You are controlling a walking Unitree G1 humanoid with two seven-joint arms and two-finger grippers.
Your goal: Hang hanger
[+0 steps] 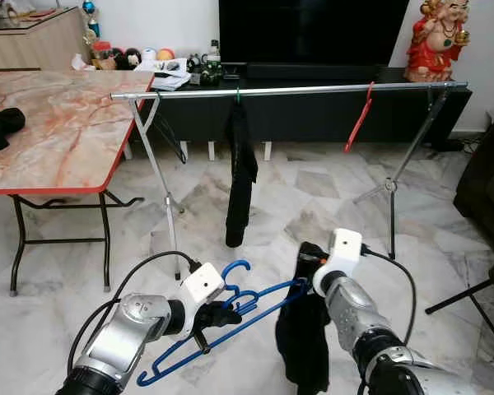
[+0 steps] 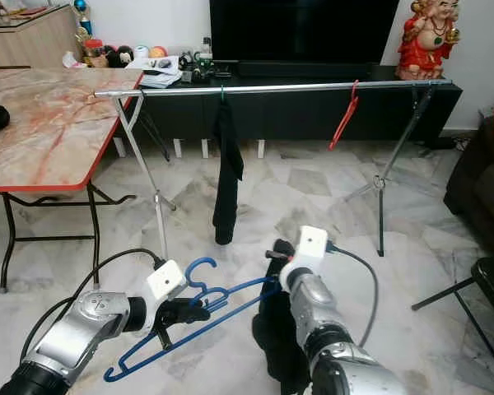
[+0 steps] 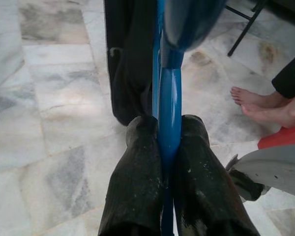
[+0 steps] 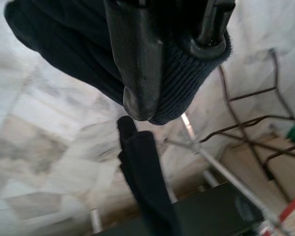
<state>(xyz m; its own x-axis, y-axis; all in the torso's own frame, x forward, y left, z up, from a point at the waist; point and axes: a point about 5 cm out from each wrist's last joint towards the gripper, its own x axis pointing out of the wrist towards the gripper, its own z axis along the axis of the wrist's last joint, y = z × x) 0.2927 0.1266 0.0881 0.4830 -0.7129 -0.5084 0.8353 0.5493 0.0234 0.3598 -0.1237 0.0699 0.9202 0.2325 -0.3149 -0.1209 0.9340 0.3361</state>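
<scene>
The left tool [image 1: 222, 314] pinches a blue hanger [image 1: 230, 325] while the right tool [image 1: 303, 262] clamps a dark garment [image 1: 305, 346] before the rail [image 1: 288, 90].

No legible text, label, brand, number or sign on anything here.

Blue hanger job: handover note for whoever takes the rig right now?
Left claw: shut on the blue hanger, near its hook, low in front of the robot.
Right claw: shut on a dark garment at the hanger's far end; the cloth hangs down toward the floor.
Drying rail: ahead across the marble floor, already holding a black garment and an empty red hanger.
Done: hanger and garment both picked up.
Left: whether the garment is properly on the hanger cannot be told; then walk to the rail and hook the hanger on a free stretch.
</scene>
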